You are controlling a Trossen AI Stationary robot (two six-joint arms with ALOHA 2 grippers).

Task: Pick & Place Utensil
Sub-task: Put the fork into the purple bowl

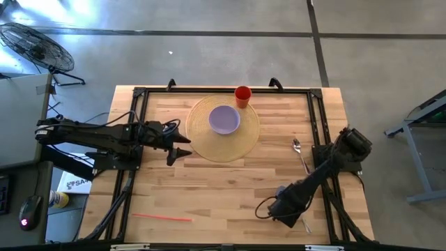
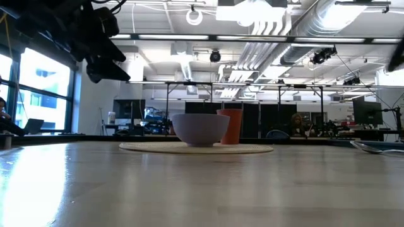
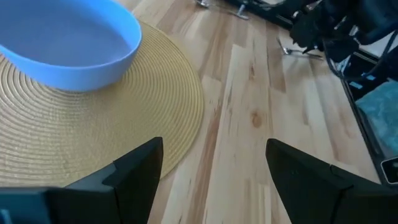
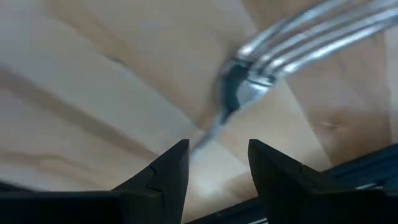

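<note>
A metal fork [image 4: 261,68] lies on the wooden table near its near right corner; its handle end shows in the high view [image 1: 305,225]. My right gripper [image 4: 217,162] points down over it [image 1: 287,213], open. Its fingers stand on either side of the fork's handle just behind the tines, and I see no touch. A metal spoon [image 1: 298,149] lies farther back on the right. A lilac-blue bowl [image 1: 224,119] sits on a round woven placemat [image 1: 209,143]. My left gripper [image 1: 182,148] hovers open and empty at the mat's left edge [image 3: 214,168].
An orange cup [image 1: 242,96] stands at the mat's far edge. A thin red stick [image 1: 162,217] lies near the table's near left edge. A black frame [image 1: 317,125] borders the tabletop. Bare wood lies between the mat and the near edge.
</note>
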